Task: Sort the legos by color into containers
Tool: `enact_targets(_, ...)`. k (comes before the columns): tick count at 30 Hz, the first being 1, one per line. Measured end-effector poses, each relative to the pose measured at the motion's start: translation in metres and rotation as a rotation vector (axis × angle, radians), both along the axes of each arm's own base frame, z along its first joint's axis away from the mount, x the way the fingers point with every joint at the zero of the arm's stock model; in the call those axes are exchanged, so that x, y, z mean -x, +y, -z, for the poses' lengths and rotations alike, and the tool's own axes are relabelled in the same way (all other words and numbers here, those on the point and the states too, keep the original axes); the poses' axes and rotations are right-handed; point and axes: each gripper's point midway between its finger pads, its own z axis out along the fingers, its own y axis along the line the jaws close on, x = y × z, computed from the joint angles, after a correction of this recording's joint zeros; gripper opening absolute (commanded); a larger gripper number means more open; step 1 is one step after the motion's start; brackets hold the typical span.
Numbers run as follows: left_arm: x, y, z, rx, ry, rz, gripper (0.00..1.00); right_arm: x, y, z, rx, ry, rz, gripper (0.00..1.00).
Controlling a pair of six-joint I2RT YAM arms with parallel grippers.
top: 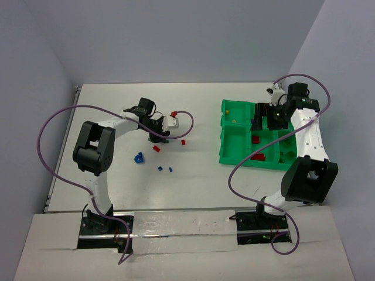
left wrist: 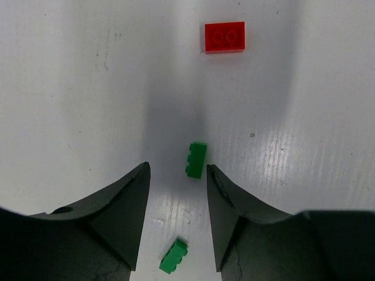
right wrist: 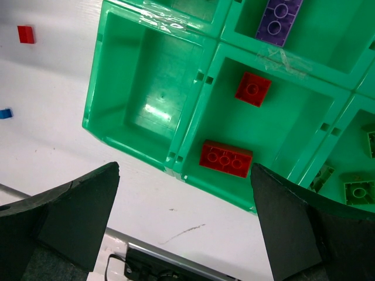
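My left gripper (left wrist: 178, 168) hangs low over the white table with its jaws partly apart and nothing gripped. One green lego (left wrist: 197, 159) lies at the fingertips close to the right finger, and a second green lego (left wrist: 174, 256) lies further back between the fingers. A red lego (left wrist: 224, 37) rests ahead. My right gripper (right wrist: 184, 168) is wide open and empty above the green tray (right wrist: 132, 146). One container holds two red legos (right wrist: 226, 158) (right wrist: 253, 89). Other containers hold a purple lego (right wrist: 281, 14) and green legos (right wrist: 358, 192).
Loose red legos (top: 156, 148) (top: 183, 141) (top: 173, 113) and blue legos (top: 138, 158) (top: 159, 169) lie around the left gripper (top: 157, 136). The tray (top: 234, 157) sits on the right, under the right gripper (top: 266, 117). One tray compartment (right wrist: 152, 93) has nothing in it.
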Motion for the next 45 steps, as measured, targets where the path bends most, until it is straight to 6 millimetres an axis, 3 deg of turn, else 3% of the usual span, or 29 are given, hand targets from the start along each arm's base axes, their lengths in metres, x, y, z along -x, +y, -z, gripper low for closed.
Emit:
enact_targets(22, 0.008, -0.001, 0.012, -0.04, 0.024, 0.054, 0.37, 0.002, 0.0, 0.009, -0.004, 0.04, -0.012, 1.0)
enact_targets(27, 0.005, -0.006, 0.012, -0.042, 0.021, 0.067, 0.18, 0.003, 0.0, 0.01, -0.004, 0.041, -0.012, 1.0)
enact_targets(34, 0.004, -0.007, 0.012, -0.05, 0.013, 0.072, 0.03, 0.0, 0.001, 0.007, -0.015, 0.044, -0.015, 1.0)
enact_targets(37, 0.004, -0.006, 0.011, -0.057, 0.008, 0.057, 0.0, -0.001, 0.012, 0.004, -0.07, 0.038, -0.025, 1.0)
enact_targets(40, 0.01, -0.005, 0.005, -0.062, 0.01, 0.026, 0.0, -0.003, 0.035, 0.002, -0.2, 0.031, -0.036, 1.0)
enact_targets(45, 0.03, -0.014, -0.046, -0.022, -0.088, 0.004, 0.0, 0.01, 0.095, 0.013, -0.47, 0.133, -0.102, 1.0)
